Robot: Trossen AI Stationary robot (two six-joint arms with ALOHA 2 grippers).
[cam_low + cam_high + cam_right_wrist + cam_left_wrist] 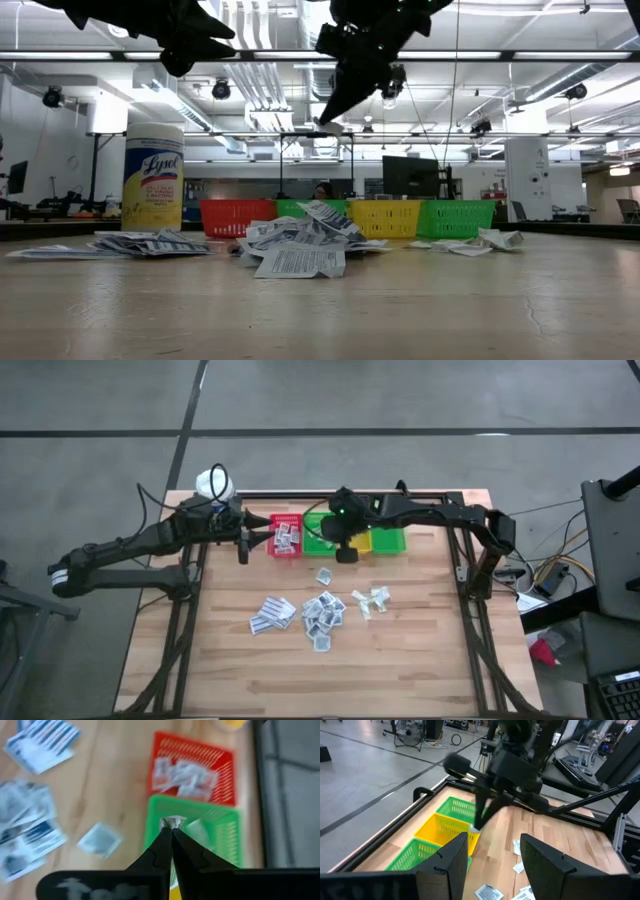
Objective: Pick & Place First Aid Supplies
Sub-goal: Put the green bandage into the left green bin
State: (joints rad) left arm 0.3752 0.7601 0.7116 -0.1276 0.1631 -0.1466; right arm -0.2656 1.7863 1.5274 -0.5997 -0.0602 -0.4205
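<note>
A: Where is the sachet that's being moved?

B: A small white packet (pixel 173 823) sits pinched at the very tips of the right gripper (pixel 172 831), hanging over the green bin (pixel 220 832) at the far side of the table. The fingers are clenched on it, and only a crumpled edge pokes out past them.

A: Why carry it up there?

B: It looks like sorting. The red bin (pixel 286 535), left of the green one, already holds several sachets, and a yellow bin (pixel 383 540) sits to the right. Held high above the rim, the packet would fall straight in once released.

A: Which way does it point?

B: I can't tell its long axis. What shows is a small wad sticking out in line with the fingers, down toward the bin.

A: And the other supplies?

B: The loose sachets (pixel 322 610) lie scattered mid-table, nearer than the bins, mostly flat, with a striped stack (pixel 272 613) on the left.

A: The other arm?

B: The left gripper (pixel 243 543) waits left of the red bin, its fingers (pixel 451 862) spread and empty. A wipes canister (pixel 152 177) stands at the far left corner.
</note>
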